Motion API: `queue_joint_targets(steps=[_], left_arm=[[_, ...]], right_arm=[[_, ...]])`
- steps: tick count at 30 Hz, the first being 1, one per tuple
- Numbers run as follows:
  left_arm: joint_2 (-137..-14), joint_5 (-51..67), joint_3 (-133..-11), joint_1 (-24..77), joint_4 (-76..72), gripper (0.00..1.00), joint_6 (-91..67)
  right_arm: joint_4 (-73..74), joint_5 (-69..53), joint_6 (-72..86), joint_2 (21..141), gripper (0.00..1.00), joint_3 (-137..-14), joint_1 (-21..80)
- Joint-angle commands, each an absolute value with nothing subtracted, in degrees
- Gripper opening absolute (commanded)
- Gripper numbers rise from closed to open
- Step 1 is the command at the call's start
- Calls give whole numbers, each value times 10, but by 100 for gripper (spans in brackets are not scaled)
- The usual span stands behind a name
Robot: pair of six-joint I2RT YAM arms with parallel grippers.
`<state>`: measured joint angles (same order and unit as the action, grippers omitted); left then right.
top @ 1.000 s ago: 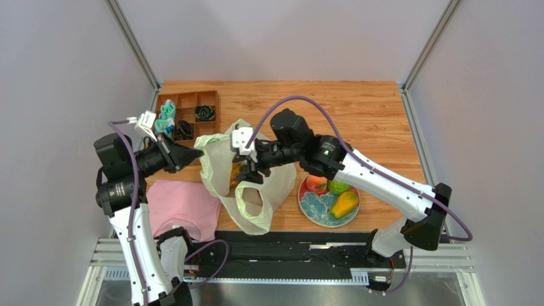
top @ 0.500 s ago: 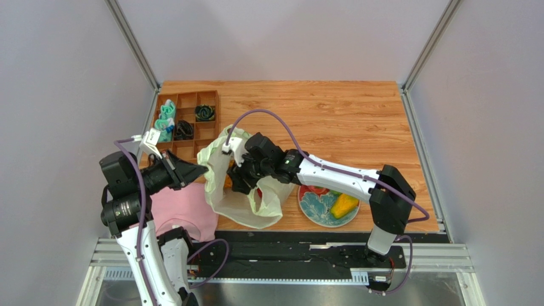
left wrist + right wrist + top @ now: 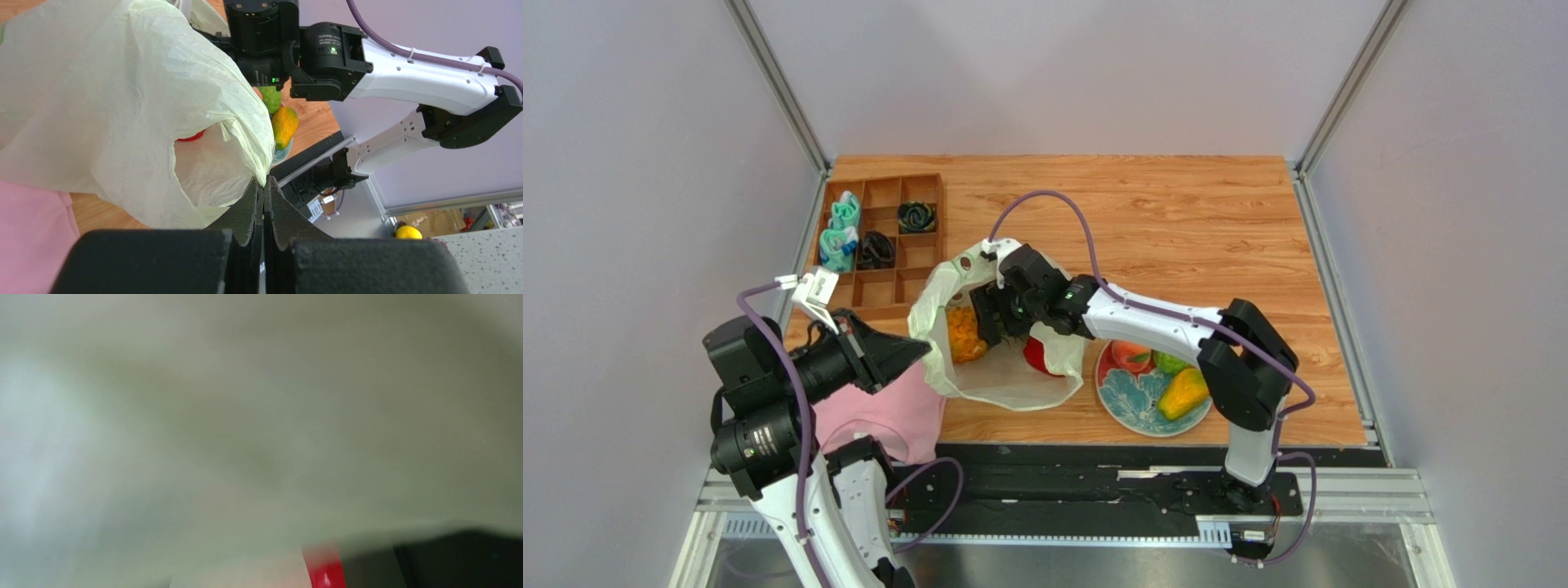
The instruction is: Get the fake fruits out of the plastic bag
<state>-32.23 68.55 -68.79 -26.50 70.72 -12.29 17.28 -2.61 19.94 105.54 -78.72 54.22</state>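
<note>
Right gripper [image 3: 989,321] inside plastic bag [image 3: 1005,382] mouth, pineapple [image 3: 962,335] just beside

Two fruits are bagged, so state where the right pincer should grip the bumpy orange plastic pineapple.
Probably grip the bumpy orange plastic pineapple across its rounded body, coming down through the mouth of the thin pale-green plastic bag, which the left pincer pinches at the rim. The body lies exposed there; its crown is hidden.

Left end effector [image 3: 264,187] clamped tight — right arm [image 3: 1161,326] stretched across leftward.
</note>
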Motion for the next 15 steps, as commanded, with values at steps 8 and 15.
queue_joint_targets(steps=[8,15], left_arm=[[-304,715,-701,-272,801,0,-43],[-293,707,-701,-272,829,0,-21]], right_arm=[[146,70,308,1121,72,-826,546],[135,80,287,1119,59,-831,544]])
